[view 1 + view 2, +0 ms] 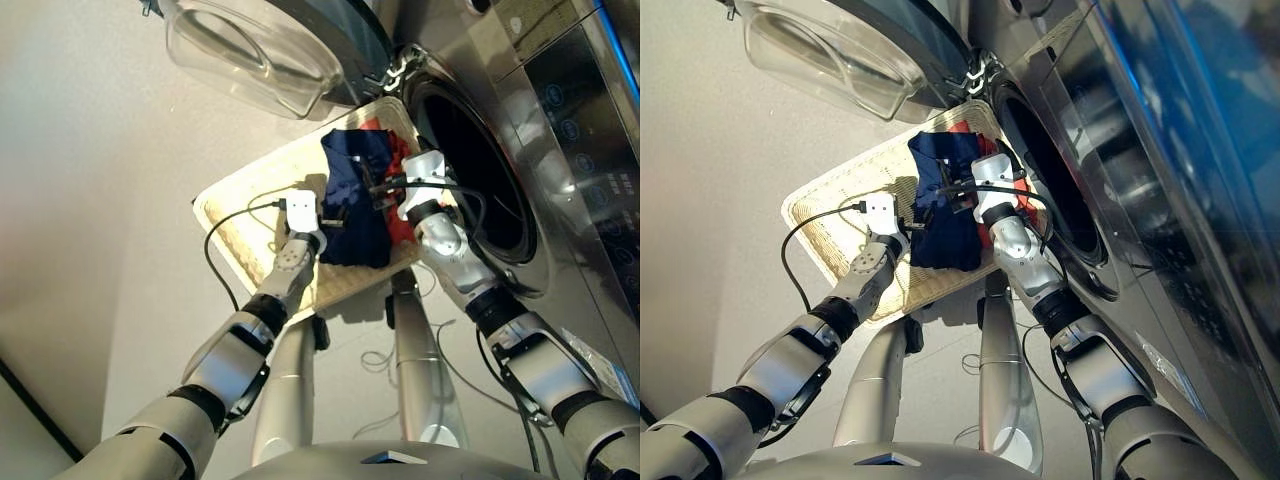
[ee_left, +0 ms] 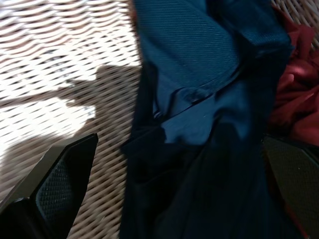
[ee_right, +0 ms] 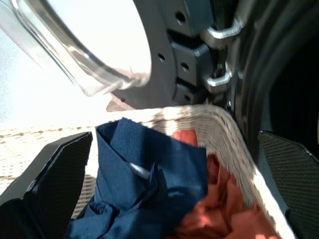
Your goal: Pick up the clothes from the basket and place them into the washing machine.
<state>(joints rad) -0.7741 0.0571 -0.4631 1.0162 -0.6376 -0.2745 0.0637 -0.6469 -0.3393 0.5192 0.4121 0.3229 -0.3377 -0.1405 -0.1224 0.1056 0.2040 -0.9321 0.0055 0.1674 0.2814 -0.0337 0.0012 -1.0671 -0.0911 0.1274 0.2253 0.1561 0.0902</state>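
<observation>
The basket sits right below the washing machine, door swung open, so loads travel little. Both the left gripper and right gripper hover released over the navy garment, which lies atop the red one, ready for a grasp

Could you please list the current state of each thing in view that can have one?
Dark grey glossy front-loading washing machine: porthole uncovered, drum dark.
Round clear-glass bulging door: swung fully open.
Cream woven rectangular basket: partly filled, clothes at the machine end.
Navy blue fabric garment: crumpled in the basket, ungrasped.
Red-orange fabric garment: bunched, partly under the navy one.
Left end effector: open, over the navy garment.
Right end effector: open, above the clothes.
</observation>
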